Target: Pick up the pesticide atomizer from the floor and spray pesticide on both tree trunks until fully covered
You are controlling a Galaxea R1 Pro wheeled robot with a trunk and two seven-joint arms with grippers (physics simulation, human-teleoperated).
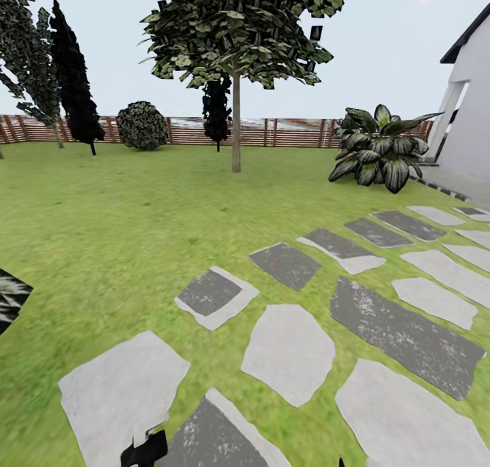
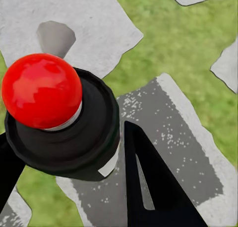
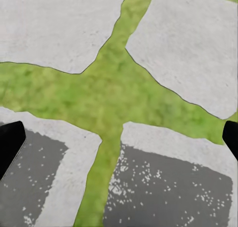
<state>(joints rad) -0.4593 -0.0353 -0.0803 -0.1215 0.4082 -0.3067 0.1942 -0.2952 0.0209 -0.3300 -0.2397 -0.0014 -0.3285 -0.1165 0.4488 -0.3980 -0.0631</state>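
Observation:
One tree (image 1: 235, 24) with a leafy mottled crown stands far ahead on the garden lawn (image 1: 102, 208). Its straight grey-brown tree trunk (image 1: 236, 123) looks bare, and no pesticide shows on it from here. The pesticide atomizer is in view at my left gripper. My left gripper (image 1: 143, 450) sits at the bottom edge of the head view, over the paving. In its wrist view, the left gripper (image 2: 64, 130) has its dark fingers (image 2: 153, 187) spread, and the red-domed black atomizer (image 2: 42, 90) shows between them. My right gripper (image 3: 121, 132) is open over stones and grass, holding nothing.
Grey and white stepping stones (image 1: 289, 351) run from my feet toward a white house wall (image 1: 473, 126) at the right. A broad-leaved plant (image 1: 378, 150) stands beside it. Dark conifers (image 1: 71, 79), a round bush (image 1: 141, 125) and a slatted brown fence (image 1: 286, 132) line the back.

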